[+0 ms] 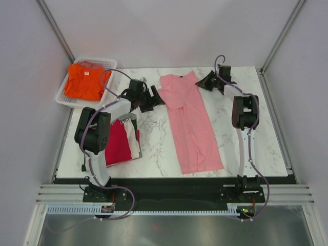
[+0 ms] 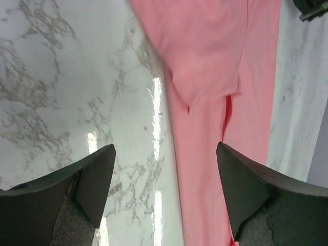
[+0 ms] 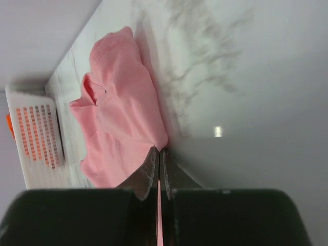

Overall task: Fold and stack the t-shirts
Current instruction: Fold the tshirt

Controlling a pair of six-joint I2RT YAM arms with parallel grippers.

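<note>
By pink t-shirt's point(image 1: 192, 128) top — right end effector point(image 3: 158, 151) pinching it, left end effector point(image 2: 166, 146) spread.

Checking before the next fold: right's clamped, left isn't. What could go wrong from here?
1. Right gripper pinches only a thin edge of the pink t-shirt; it may slip on lift.
2. Left gripper is open over the shirt's edge, gripping nothing; a one-sided pull could skew the fold.

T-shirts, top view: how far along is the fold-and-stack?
Done: a folded crimson red tee and a white tee stacked near left. In hand: the large light pink cotton t-shirt, folded into a long strip; right fingers shut on its far edge, left fingers open above its left edge. Remaining: the orange t-shirt in the white plastic mesh basket.
</note>
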